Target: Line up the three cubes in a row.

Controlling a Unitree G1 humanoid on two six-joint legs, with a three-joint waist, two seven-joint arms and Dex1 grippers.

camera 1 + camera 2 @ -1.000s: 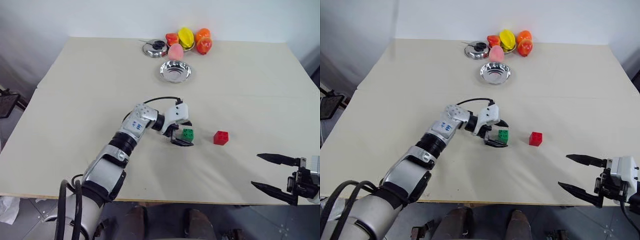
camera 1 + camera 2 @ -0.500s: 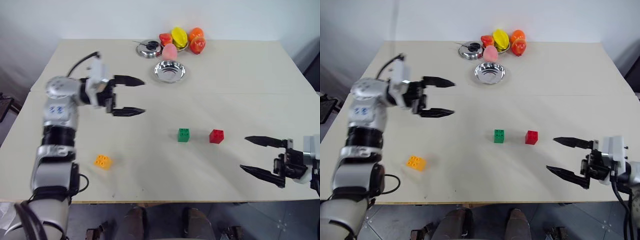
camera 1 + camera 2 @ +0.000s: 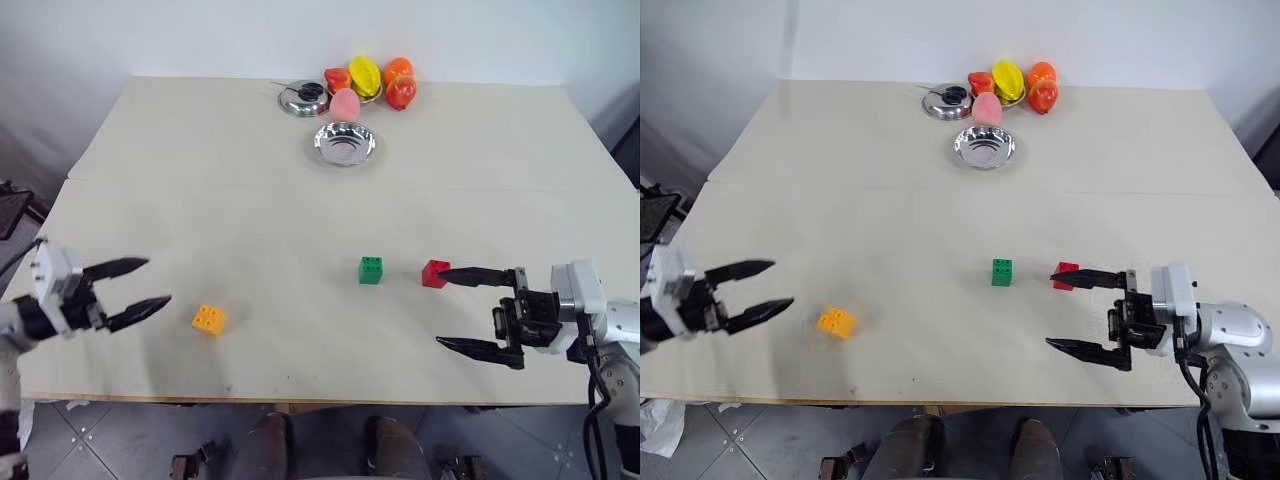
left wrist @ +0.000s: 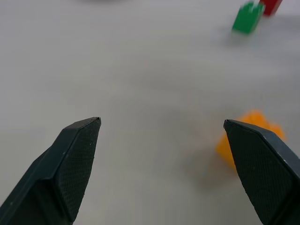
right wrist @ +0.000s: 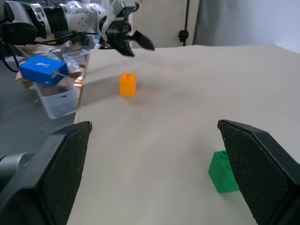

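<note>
Now left end effector [image 3: 140, 284] level, spread, right end effector [image 3: 440, 309] likewise

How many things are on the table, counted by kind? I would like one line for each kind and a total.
Toy bricks: 3 (green brick, red brick, orange-yellow brick)
Metal dishes: 3 (bowl, lid with dark knob, dish under the fruits)
Toy fruits: about 5, bunched together, so the count is uncertain
Total: about 11

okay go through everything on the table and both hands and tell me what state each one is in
Left hand: open, empty, beside the orange-yellow cube.
Right hand: open, empty, near the red cube.
Green cube: upright, free.
Red cube: upright, free.
Orange-yellow cube: upright, apart from the others.
Steel bowl: upright, empty.
Toy fruits: piled.
</note>
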